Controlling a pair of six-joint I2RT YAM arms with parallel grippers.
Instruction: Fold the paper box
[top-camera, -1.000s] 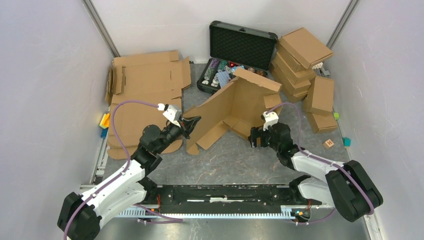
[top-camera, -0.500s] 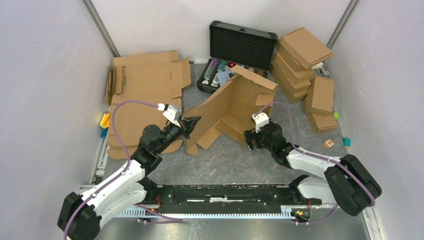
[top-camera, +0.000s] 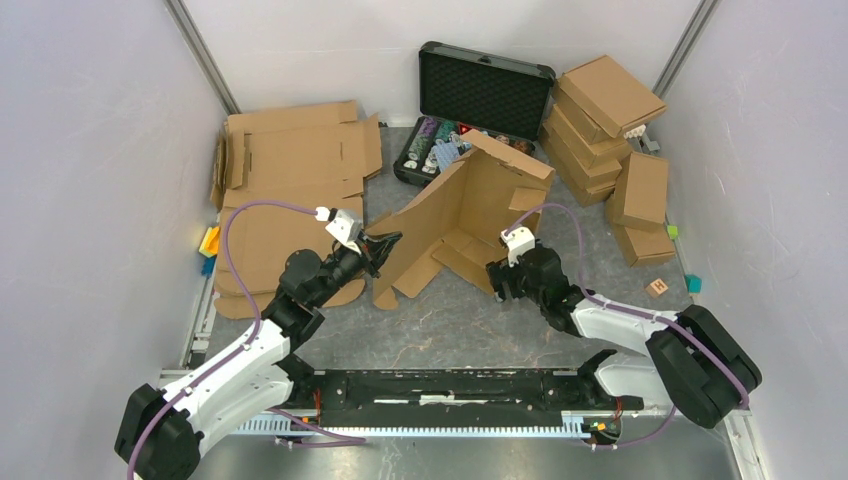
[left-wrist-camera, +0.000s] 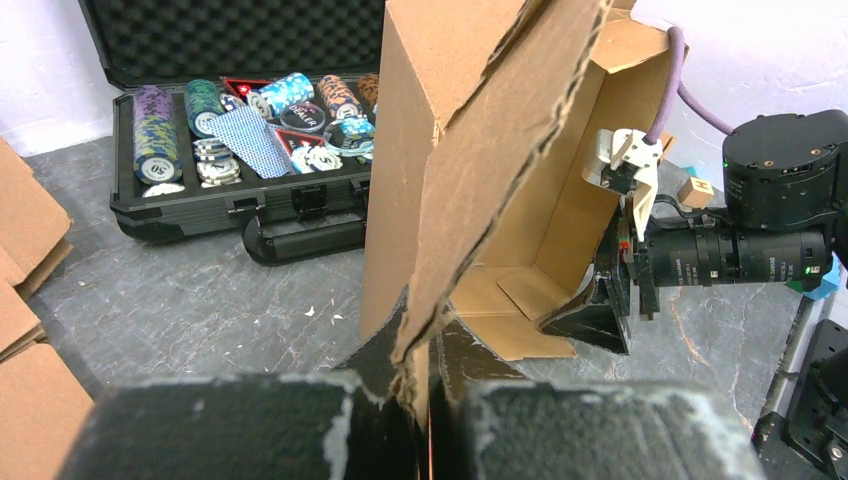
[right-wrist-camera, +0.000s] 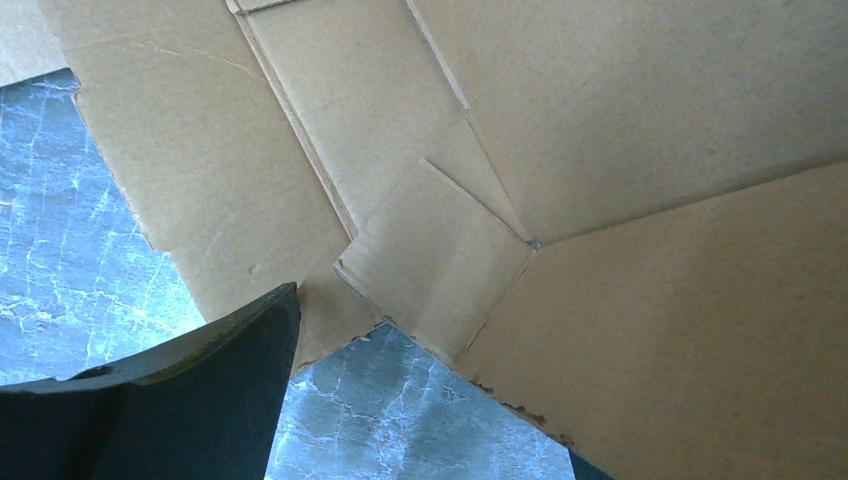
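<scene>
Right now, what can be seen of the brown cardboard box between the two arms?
The paper box is one piece of plain brown corrugated cardboard, unprinted, partly folded. A tall panel stands nearly upright, a flap bent over at its top; lower panels and a small square tab lie on the grey table. The left gripper is shut on the tall panel's near edge. The right gripper is open beside the low panels; whether it touches them I cannot tell. A black case stands just behind.
</scene>
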